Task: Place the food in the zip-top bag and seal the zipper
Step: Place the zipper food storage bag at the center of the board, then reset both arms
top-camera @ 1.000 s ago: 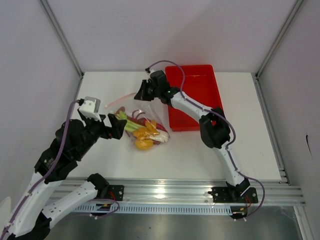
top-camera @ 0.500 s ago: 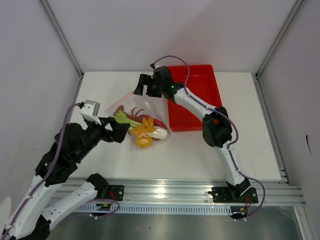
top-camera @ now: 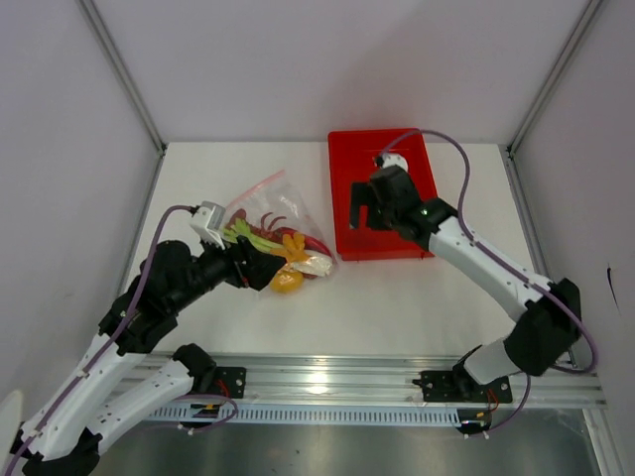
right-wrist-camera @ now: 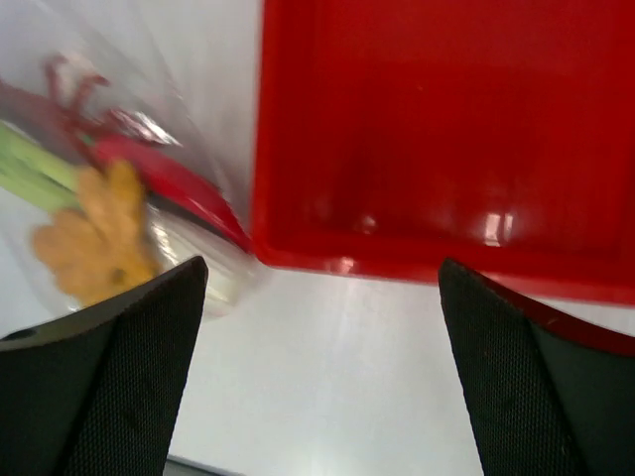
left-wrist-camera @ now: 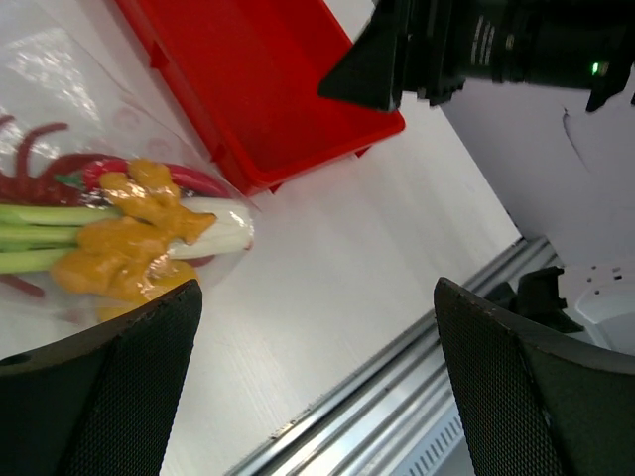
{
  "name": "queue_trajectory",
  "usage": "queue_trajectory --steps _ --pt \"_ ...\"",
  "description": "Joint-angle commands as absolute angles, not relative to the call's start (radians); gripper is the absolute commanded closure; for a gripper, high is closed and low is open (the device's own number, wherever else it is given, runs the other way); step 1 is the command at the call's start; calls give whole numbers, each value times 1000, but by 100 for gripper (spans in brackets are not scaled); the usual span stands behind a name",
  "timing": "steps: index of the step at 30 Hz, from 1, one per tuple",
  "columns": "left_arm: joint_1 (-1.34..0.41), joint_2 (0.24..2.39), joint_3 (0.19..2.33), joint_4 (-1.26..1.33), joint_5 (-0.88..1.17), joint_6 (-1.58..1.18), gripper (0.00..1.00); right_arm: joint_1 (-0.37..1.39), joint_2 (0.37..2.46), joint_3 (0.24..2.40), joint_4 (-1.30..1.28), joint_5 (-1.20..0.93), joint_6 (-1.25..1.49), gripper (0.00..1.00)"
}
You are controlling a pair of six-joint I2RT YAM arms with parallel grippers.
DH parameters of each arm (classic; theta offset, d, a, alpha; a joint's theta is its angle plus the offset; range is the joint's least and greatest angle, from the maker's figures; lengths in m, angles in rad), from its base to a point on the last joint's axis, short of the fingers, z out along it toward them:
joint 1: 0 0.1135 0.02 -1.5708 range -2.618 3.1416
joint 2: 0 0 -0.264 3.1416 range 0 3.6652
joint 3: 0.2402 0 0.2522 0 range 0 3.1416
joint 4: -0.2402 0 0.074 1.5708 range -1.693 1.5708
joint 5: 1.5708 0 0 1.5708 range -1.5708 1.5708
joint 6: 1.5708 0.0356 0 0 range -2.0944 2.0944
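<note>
My left gripper [top-camera: 260, 270] stands wide open with nothing between its fingers, high above the near edge of the bag [top-camera: 290, 203]. My right gripper [top-camera: 365, 210] is spread just as wide and empty, hanging over the red tray [top-camera: 409, 159].

The bag lies on the table [top-camera: 397, 297] between my two arms, just left of the tray. The lobster [top-camera: 316, 243], the leek [top-camera: 250, 238] and the yellow pieces [top-camera: 288, 270] show through its plastic, bunched toward the closed end, which points toward the tray's near corner. I cannot tell whether the leek's green tops poke past the mouth.

What matters next is the zipper [top-camera: 254, 191]. It runs as a pinkish strip along the bag's far-left edge, slanting from near my left wrist up and away toward the back of the table. The bag's long axis runs from that strip down toward the tray. From my left gripper the strip lies on the far side of the food; from my right gripper it lies well off to the left, across the bag. By my reckoning the left arm is nearer the strip's near end, and the right must cross over to reach the far end.
</note>
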State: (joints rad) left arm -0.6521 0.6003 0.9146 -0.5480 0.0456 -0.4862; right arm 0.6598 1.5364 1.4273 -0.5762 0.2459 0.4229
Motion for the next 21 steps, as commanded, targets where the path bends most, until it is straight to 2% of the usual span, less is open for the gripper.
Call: queue_trajectory --steps 1,5,11,17,21 --pt "-657 624 874 -422 181 -592 0 661 1362 1209 -608 295 442 1" --pt "-657 632 830 -387 222 -629 1 675 1133 985 -580 281 503 1" --pt "-655 607 764 -325 267 -679 0 690 872 888 -699 353 546 1" --pt "-655 592 707 -270 293 -718 0 683 752 831 -739 336 561 1" --pt "-657 606 703 -256 310 -727 1 683 742 833 -720 302 578 1"
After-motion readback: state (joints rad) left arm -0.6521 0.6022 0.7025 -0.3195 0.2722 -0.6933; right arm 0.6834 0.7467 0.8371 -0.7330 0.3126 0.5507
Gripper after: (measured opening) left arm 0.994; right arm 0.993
